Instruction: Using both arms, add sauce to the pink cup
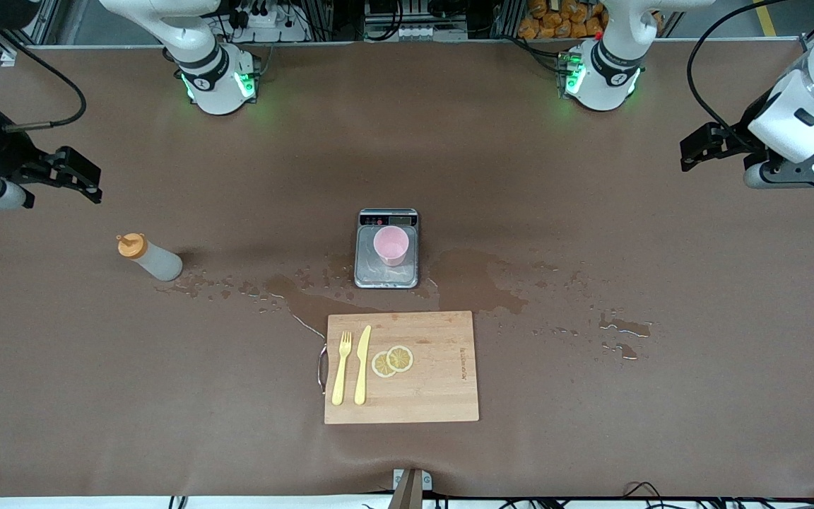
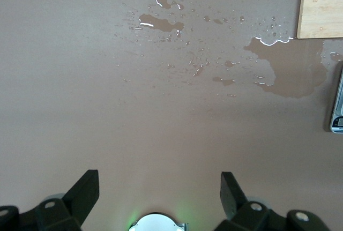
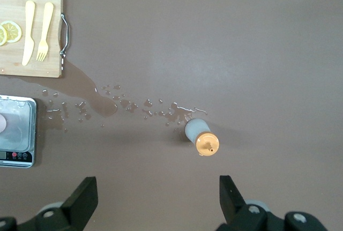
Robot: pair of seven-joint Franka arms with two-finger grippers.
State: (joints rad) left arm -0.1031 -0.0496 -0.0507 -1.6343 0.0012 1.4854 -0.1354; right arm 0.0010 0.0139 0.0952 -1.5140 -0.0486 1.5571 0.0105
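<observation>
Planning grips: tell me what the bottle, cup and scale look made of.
Bottle: translucent whitish soft-looking plastic, matte, orange cap. Cup: pale pink, opaque, likely plastic. Scale: brushed metal platform, probably steel, reflecting light; dark glossy display strip.

The sauce [image 1: 150,257], a whitish squeeze bottle with an orange cap, stands upright on the brown table toward the right arm's end, by a trail of spilled droplets. The pink cup [image 1: 391,245] sits upright on the steel scale [image 1: 386,272], mid-table.
</observation>
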